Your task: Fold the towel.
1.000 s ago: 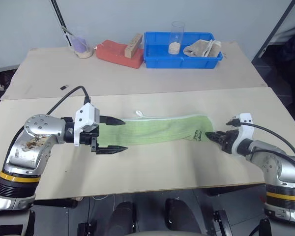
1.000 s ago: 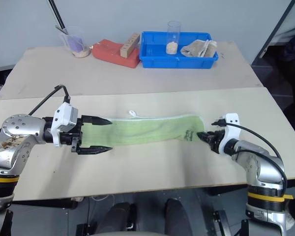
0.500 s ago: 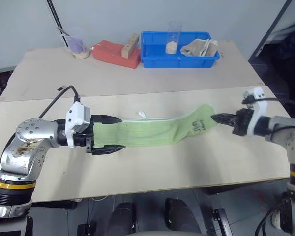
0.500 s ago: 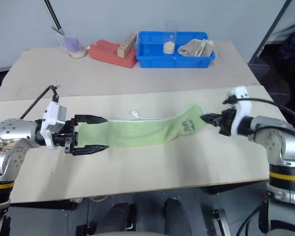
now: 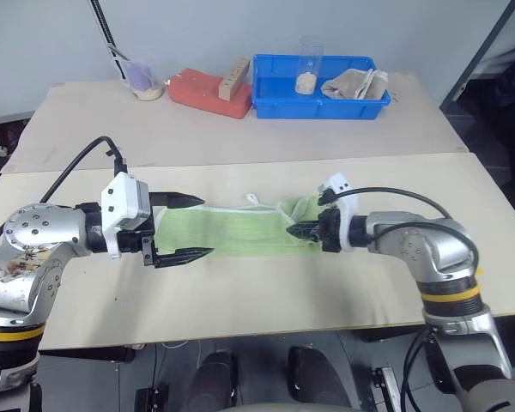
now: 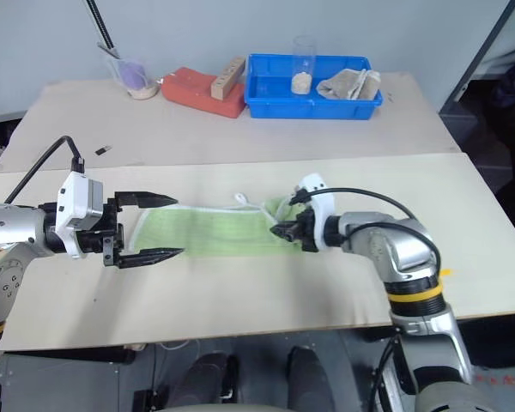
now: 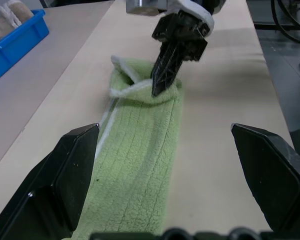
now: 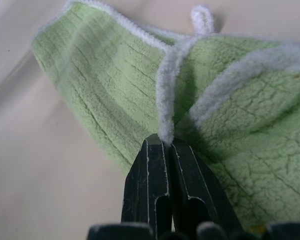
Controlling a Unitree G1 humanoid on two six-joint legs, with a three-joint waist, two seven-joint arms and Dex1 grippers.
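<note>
Towel (image 5: pixel 227 233) long axis left-right; right end folded leftward.

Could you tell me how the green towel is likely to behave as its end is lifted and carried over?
Probably floppy: the towel bunches and drapes where the right gripper pinches its white-trimmed edge. It looks thin and light, so it should trail easily. Its fuzzy pile likely grips the table a little, so the flat part may stay put.

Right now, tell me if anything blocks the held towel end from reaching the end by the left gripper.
Nothing visible does. Between the right gripper, shut on the towel, and the open left gripper lies only flat towel.
</note>
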